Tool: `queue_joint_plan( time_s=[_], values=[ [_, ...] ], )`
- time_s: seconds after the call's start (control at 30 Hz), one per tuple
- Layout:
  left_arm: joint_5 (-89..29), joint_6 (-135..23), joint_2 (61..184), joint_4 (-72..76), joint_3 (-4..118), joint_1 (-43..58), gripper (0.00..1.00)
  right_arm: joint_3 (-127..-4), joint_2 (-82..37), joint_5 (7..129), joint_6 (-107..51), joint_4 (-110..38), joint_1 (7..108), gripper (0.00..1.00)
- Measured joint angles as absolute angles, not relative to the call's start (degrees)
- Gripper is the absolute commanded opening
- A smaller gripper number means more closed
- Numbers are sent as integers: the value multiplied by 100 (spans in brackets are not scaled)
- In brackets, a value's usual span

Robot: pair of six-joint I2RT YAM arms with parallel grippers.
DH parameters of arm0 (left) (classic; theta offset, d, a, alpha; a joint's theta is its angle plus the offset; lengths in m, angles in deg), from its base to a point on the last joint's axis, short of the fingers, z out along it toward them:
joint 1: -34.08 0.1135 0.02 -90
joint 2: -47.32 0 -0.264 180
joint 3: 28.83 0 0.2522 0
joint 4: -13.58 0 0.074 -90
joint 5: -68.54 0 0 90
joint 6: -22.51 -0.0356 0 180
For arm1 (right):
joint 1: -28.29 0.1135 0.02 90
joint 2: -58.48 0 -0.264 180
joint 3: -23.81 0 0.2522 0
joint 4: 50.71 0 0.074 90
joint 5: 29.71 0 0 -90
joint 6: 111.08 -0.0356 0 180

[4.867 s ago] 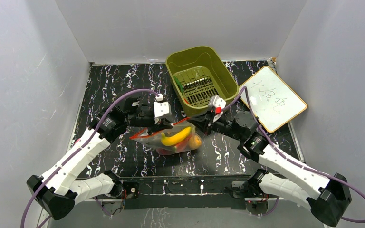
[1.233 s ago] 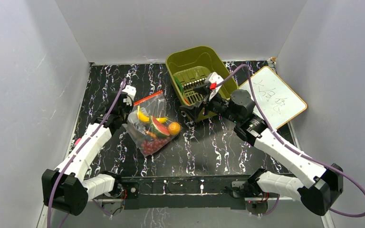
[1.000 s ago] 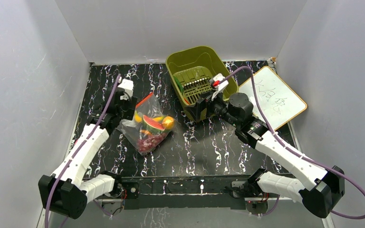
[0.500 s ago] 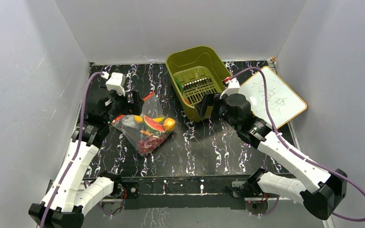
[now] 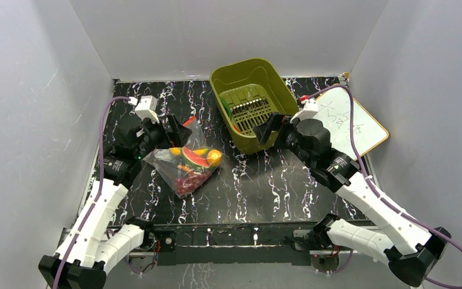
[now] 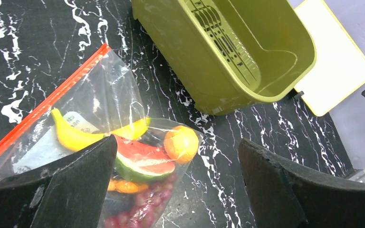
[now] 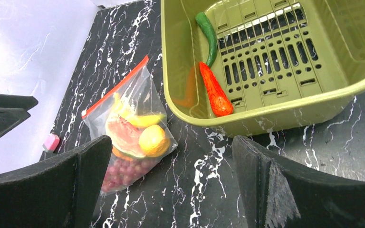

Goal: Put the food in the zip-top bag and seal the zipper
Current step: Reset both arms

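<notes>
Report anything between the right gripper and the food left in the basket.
Only the near wall of the basket lies between the right gripper and the orange-red piece and green piece; nothing covers them.

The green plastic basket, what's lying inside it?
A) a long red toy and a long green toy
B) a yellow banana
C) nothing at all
A: the right wrist view shows a long red-orange toy food and a long green toy food lying inside the olive-green slotted plastic basket.
</notes>
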State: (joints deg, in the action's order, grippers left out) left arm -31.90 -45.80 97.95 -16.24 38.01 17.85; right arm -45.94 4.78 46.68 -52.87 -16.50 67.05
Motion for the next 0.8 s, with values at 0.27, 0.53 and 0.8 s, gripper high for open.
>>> queue_joint_plan(
  time_s=[0.27, 0.53, 0.8],
  values=[
    [-3472, -4444, 9787, -1287, 3742, 1785, 98, -4594, 690, 4531, -5585, -1283, 6705, 98],
    [-3581, -4634, 9789, -1281, 4109, 1785, 98, -4755, 706, 4539, -5617, -1093, 6705, 98],
    [-3539, -4910, 9773, -1425, 4304, 1785, 98, -4902, 723, 4688, -5613, -1100, 6705, 98]
  ],
)
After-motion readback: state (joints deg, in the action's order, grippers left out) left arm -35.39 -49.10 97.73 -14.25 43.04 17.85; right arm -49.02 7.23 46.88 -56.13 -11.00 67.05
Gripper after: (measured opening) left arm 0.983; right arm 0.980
